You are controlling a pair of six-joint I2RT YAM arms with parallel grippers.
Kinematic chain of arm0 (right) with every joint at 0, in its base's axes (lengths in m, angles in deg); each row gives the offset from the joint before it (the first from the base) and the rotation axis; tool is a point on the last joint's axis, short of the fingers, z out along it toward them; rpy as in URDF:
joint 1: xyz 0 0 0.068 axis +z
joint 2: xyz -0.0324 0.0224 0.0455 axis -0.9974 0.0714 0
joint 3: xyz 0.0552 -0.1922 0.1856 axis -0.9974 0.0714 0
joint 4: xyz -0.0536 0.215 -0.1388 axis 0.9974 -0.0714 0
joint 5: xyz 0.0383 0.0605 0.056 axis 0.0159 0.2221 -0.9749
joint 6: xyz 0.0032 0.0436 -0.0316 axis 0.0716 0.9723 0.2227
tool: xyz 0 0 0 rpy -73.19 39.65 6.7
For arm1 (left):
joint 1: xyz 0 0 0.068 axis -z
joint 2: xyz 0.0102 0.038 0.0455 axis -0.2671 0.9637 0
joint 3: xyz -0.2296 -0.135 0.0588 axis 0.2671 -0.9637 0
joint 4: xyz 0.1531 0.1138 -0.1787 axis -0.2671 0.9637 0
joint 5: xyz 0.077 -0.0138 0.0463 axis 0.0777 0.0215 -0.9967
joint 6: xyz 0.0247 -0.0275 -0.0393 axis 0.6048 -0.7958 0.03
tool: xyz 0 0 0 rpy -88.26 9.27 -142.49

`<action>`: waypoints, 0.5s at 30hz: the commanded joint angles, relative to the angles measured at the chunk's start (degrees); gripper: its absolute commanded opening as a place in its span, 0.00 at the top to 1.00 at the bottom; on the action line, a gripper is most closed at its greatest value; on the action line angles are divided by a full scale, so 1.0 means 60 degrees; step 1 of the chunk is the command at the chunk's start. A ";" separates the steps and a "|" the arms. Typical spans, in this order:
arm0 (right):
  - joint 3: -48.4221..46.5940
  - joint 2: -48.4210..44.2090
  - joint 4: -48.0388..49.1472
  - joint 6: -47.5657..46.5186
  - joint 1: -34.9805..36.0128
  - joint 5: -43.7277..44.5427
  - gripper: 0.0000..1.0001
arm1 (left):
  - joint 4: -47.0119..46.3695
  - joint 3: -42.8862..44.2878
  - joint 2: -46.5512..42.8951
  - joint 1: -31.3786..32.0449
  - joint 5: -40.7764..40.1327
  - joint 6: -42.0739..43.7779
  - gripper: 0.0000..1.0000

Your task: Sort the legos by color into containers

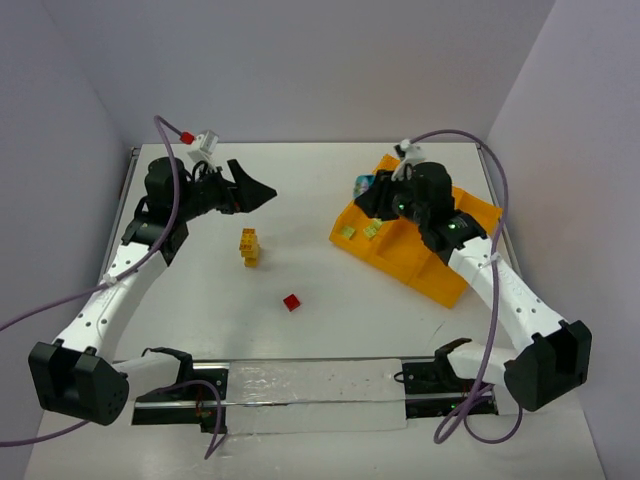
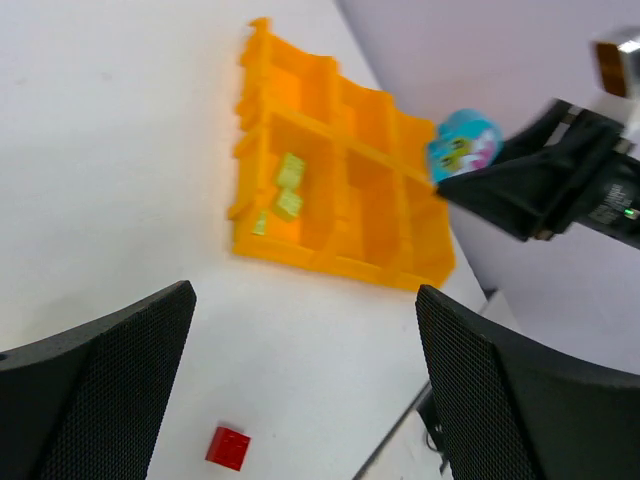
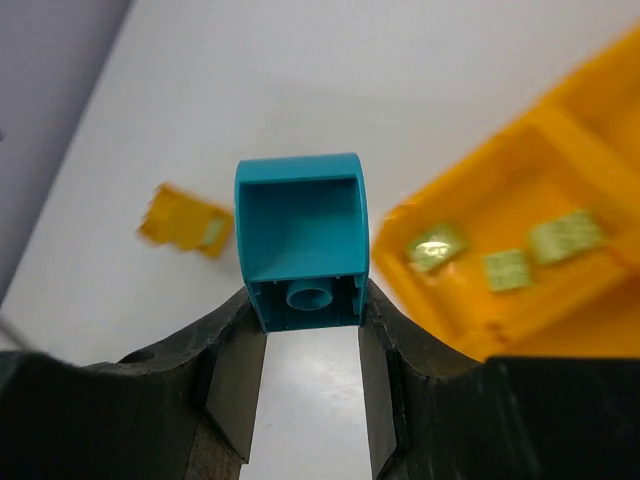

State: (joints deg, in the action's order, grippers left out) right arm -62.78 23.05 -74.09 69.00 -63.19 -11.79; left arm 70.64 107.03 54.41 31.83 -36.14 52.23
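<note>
Here, in the top view, the right fingers (image 1: pixel 372 195) hang at the far left corner of the orange-yellow tray (image 1: pixel 440 275), closed on a teal-blue brick (image 1: pixel 364 183). The left fingers (image 1: pixel 258 192) stand wide open and hold nothing, above the counter (image 1: pixel 330 330) and well apart from the tray. A yellow stack (image 1: pixel 249 247) and a red brick (image 1: pixel 291 302) lie on the counter between the arms, and three light green bricks (image 1: pixel 360 231) lie in the tray's near left compartment. In the left wrist view, the teal-blue brick (image 2: pixel 463 145) is seen high above the far side of the tray (image 2: pixel 370 215), while the compartments next to the green ones look bare. In the right wrist view, the brick (image 3: pixel 302 240) is pinched only at its lower edges by the tips of the fingers (image 3: pixel 235 365), hollow side toward the camera, and the tray's corner is just to its right. I think the step in hand is placing this brick, so the arm should move slowly, because the hold is shallow. It should carry the brick fully over a compartment that has no green pieces, come down inside the walls, and open only there, so that the brick does not bounce out or land on a divider.
</note>
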 commanded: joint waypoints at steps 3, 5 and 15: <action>0.0036 0.0424 -0.0519 0.0084 -0.1360 0.1856 1.00 | 0.0893 -0.0164 0.0425 -0.0130 -0.2788 -0.0549 0.01; -0.0183 0.0890 -0.0716 0.0104 -0.1639 0.2423 1.00 | 0.1366 -0.0093 0.0479 -0.0130 -0.3382 -0.0509 0.01; -0.1116 0.2760 -0.0383 0.0509 -0.2571 0.2164 1.00 | 0.2138 -0.0049 0.0517 -0.0130 -0.4700 -0.0304 0.01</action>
State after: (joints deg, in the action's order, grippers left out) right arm -62.97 35.42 -78.99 70.72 -78.43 0.69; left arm 82.05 105.79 57.65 31.24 -60.77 50.11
